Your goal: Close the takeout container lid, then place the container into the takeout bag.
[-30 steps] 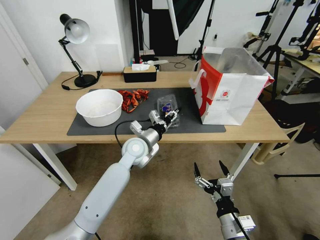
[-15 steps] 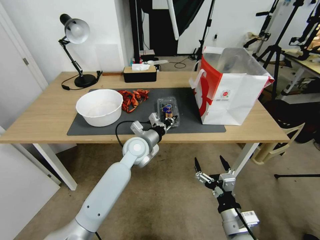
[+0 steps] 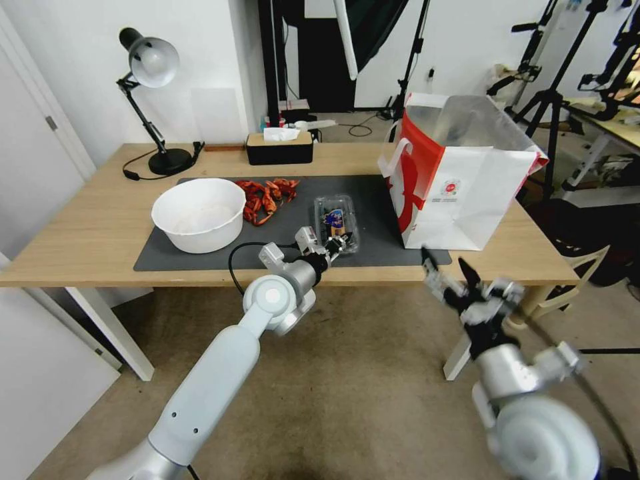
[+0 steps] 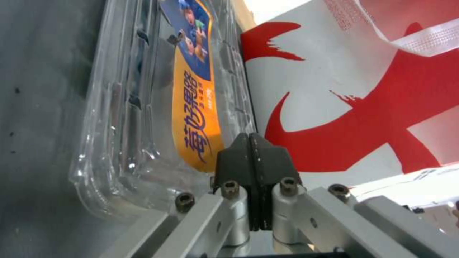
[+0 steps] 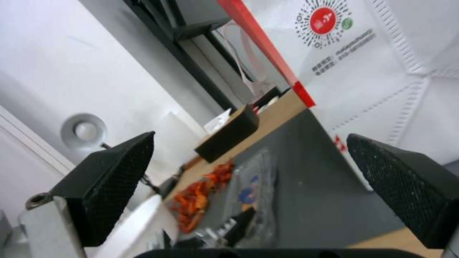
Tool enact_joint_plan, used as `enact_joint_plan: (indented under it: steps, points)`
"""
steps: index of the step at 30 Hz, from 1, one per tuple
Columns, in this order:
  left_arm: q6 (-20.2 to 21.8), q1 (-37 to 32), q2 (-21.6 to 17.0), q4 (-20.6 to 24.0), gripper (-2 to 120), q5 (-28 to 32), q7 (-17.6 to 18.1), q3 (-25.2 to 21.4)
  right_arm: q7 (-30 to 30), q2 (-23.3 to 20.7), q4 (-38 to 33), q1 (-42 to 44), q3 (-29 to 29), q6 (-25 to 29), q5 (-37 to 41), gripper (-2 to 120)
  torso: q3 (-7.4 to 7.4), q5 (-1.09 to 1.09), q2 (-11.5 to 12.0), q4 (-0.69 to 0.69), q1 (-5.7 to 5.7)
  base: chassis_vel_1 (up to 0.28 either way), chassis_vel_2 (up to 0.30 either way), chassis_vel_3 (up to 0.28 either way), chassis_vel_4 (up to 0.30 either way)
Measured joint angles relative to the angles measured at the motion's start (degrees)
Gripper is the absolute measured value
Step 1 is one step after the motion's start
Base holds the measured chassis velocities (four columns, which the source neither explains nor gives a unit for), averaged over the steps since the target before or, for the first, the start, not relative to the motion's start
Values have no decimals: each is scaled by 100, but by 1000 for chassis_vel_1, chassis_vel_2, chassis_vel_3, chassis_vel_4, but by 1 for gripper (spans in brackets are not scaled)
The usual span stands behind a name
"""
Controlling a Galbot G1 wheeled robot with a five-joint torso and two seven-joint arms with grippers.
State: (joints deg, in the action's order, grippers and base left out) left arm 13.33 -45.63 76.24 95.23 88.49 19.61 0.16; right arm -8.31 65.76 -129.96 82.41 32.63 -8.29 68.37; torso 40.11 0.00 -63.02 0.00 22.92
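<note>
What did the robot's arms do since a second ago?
The right gripper rose from about table-top height to well above it, fingers open. The left gripper pulled back slightly, shut, at the takeout container's near end; the lid now lies flat. The takeout bag stayed put.

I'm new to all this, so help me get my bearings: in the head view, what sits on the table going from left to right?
Desk lamp → white bowl → red crayfish pile → takeout container → takeout bag.
</note>
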Motion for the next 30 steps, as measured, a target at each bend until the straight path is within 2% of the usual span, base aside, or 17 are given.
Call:
enact_joint_plan:
  steps: [4,10,18,21,30]
  points:
    - [-7,6,47,-43,0,-23,-1,-43,-152,-191,464,-676,-149,-248,725,100,0,1,0,-1,0,0,0,0,0]
    - [-13,-25,17,-36,0,-30,0,-89,-261,-279,1225,-1702,-566,-497,1256,100,0,1,0,0,0,0,0,0,0]
    - [-18,-40,-2,-19,0,-30,-18,-114,-447,-211,1825,-2522,-1069,-811,1462,100,0,0,0,0,1,0,0,0,0]
    - [-25,-50,-12,-17,0,-30,-30,-130,-707,-168,2202,-2959,-1415,-1133,1463,100,0,0,0,0,1,0,0,0,0]
    - [-39,-65,-22,-18,0,-29,-41,-147,-1020,-99,2574,-3373,-1708,-1414,1460,100,0,0,0,0,1,0,0,0,0]
